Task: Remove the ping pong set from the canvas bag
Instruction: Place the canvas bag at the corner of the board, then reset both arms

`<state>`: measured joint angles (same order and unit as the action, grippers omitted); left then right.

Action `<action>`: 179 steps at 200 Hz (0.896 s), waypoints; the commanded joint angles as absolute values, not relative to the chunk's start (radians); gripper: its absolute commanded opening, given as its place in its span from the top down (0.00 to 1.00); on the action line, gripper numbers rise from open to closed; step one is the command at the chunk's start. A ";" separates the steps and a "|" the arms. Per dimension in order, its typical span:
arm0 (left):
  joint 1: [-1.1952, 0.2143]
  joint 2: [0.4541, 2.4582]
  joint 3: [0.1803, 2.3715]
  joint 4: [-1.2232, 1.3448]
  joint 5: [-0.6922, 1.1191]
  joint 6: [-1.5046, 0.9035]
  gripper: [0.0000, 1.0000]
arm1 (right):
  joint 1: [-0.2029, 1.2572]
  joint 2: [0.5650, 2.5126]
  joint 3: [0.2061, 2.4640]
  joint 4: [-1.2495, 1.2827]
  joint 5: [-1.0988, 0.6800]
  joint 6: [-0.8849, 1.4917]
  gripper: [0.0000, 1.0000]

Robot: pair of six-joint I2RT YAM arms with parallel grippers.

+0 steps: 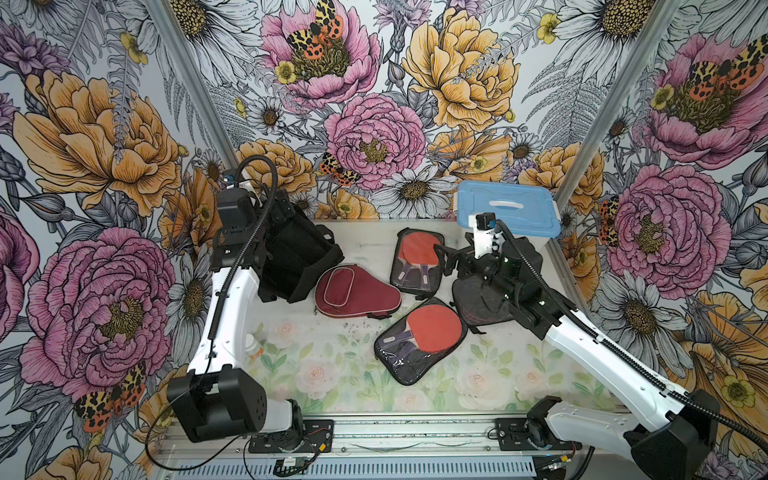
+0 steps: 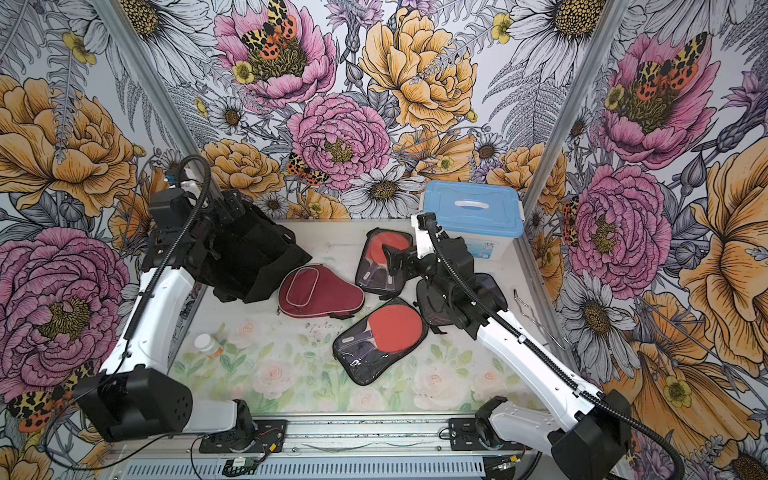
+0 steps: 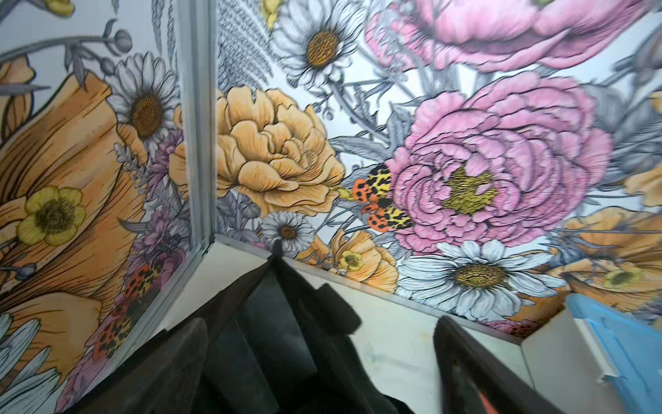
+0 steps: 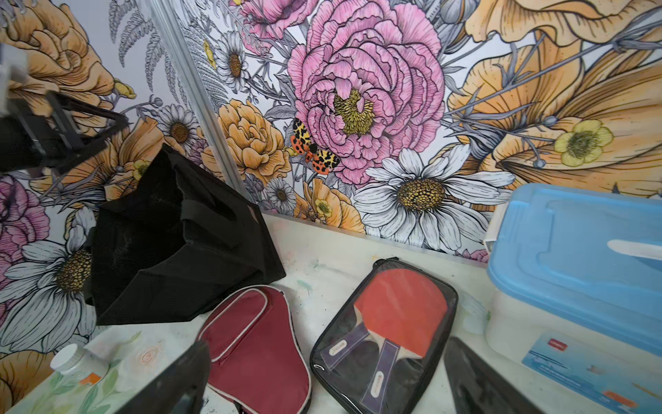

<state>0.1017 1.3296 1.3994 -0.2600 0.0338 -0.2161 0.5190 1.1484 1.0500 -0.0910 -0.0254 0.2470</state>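
At the back-left corner of the table [image 1: 332,374] slumps the canvas bag [image 1: 299,257], with the left gripper [image 3: 318,322] above it, jaws spread wide. Outside it, mid-table, lie the maroon cover [image 1: 357,291], two clear-fronted paddle cases [image 1: 419,338] and a dark pouch [image 1: 478,303]. The right gripper [image 4: 326,344] hangs splayed and empty over the farther clear-fronted case.

Top cams overhead, same table [image 1: 324,374]; wrist cams low, twd wall [image 3: 465,143].
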 commanded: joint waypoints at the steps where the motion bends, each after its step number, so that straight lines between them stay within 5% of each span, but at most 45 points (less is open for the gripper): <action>1: 0.045 1.254 1.353 -0.238 0.022 -0.177 0.01 | 0.488 1.133 1.092 -0.136 -0.011 0.267 0.01; 110: -0.226 0.677 0.864 -0.515 -0.128 -0.343 0.01 | 0.340 0.776 0.815 -0.282 0.028 0.265 0.00; 155: -0.388 0.654 0.771 -0.639 -0.202 -0.581 0.01 | 0.333 0.741 0.770 -0.297 0.031 0.300 0.00; 179: -0.560 0.693 0.761 -0.692 -0.397 -0.662 0.01 | 0.332 0.754 0.774 -0.296 0.026 0.305 0.01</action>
